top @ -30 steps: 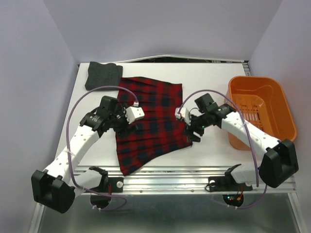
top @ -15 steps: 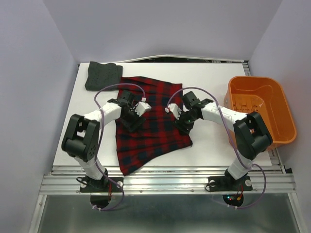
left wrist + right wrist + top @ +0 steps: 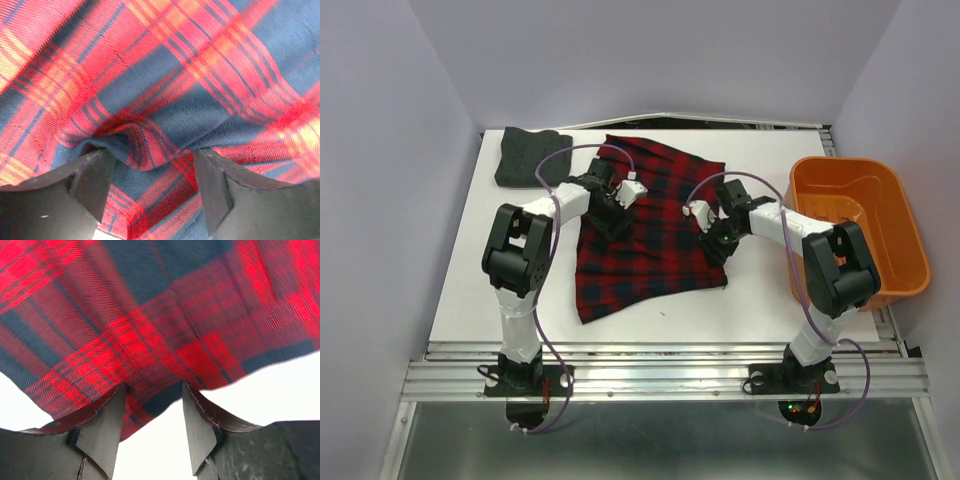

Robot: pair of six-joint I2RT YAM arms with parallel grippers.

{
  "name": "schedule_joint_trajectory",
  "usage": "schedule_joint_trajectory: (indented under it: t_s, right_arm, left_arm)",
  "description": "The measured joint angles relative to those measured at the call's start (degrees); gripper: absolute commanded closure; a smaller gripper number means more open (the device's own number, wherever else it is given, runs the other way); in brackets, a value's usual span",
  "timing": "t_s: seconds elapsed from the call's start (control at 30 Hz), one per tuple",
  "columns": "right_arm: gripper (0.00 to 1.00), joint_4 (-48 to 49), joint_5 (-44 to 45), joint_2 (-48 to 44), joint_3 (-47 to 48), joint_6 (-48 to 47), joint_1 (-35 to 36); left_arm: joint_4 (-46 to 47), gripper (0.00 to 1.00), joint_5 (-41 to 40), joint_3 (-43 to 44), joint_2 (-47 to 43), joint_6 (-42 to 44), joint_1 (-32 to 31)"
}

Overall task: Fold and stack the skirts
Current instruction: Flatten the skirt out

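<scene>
Your left gripper point(image 3: 155, 165) has its jaws partway apart. A bump of the plaid skirt point(image 3: 165, 90) lies between them and touches both fingers. Your right gripper point(image 3: 152, 395) has the skirt's edge between its jaws, but you cannot tell if they squeeze it. From above, the left one sits near the skirt's 9 o'clock side and the right one at its 3 o'clock edge. The grey skirt point(image 3: 530, 157) lies at 10 o'clock on the table point(image 3: 750, 290), not touching the plaid one. The orange basket point(image 3: 840, 162) sits at 3 o'clock.
</scene>
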Motion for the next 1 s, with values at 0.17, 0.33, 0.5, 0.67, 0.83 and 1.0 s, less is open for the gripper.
schedule_joint_trajectory:
  t_s: [0.17,0.33,0.5,0.67,0.83,1.0]
  right_arm:
    - [0.37,-4.24,0.76,0.24,5.55,0.44,-1.70]
    - [0.30,-7.82,-1.27,-5.33,9.62,0.31,-0.55]
    - [0.28,-9.22,-0.94,-19.41,1.86,-2.21,4.72]
    - [0.27,-8.76,1.64,-26.32,-9.53,-4.24,10.56]
    - [0.27,-3.08,6.86,-24.35,-16.72,-6.08,12.07]
    - [0.29,4.63,11.37,-22.25,-20.83,-7.41,12.74]
  left_arm:
    - [-0.63,0.01,0.94,-1.29,-3.37,-0.22,0.09]
    - [-3.98,0.01,0.92,-7.10,-20.76,4.42,0.59]
    - [-6.14,0.01,0.37,-15.69,-41.83,9.16,-0.57]
    - [-6.19,0.02,-3.28,-33.75,-55.17,10.27,-12.57]
    - [-8.96,0.01,-7.37,-45.68,-55.21,10.08,-21.79]
    - [-5.60,0.01,-10.78,-45.70,-49.92,10.05,-23.04]
